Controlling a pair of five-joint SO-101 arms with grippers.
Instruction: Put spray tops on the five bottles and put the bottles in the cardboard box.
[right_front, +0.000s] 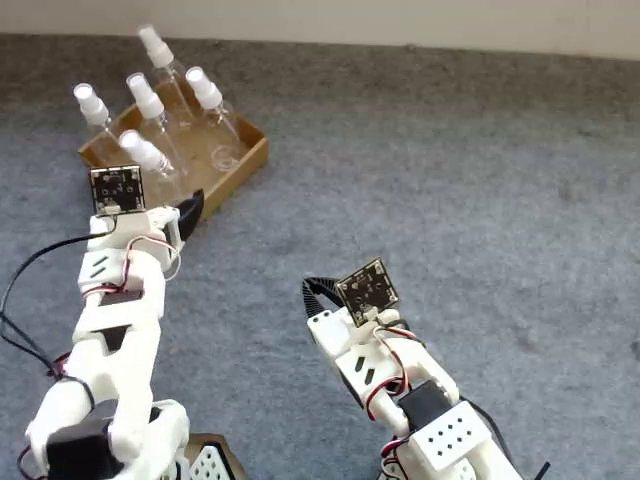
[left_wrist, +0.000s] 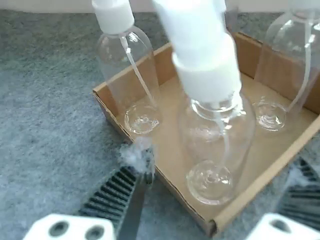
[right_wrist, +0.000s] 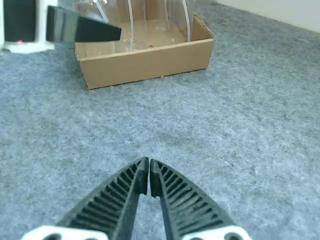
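All five bottles (right_front: 215, 125) stand inside the cardboard box (right_front: 235, 180) at the far left of the grey tabletop (right_front: 450, 180), each with a white spray top (right_front: 202, 86) on it. The left arm stretches forward from the near edge. Its left claw (right_front: 190, 210) is at the box's near wall, with fingers spread wide; in the wrist view the left claw (left_wrist: 220, 170) straddles that wall, and the nearest bottle (left_wrist: 215, 145) stands upright just beyond, untouched. The right arm sits folded low, well apart from the box. Its right claw (right_wrist: 149, 172) is pressed together, holds nothing and points across the bare carpet toward the box (right_wrist: 145, 62).
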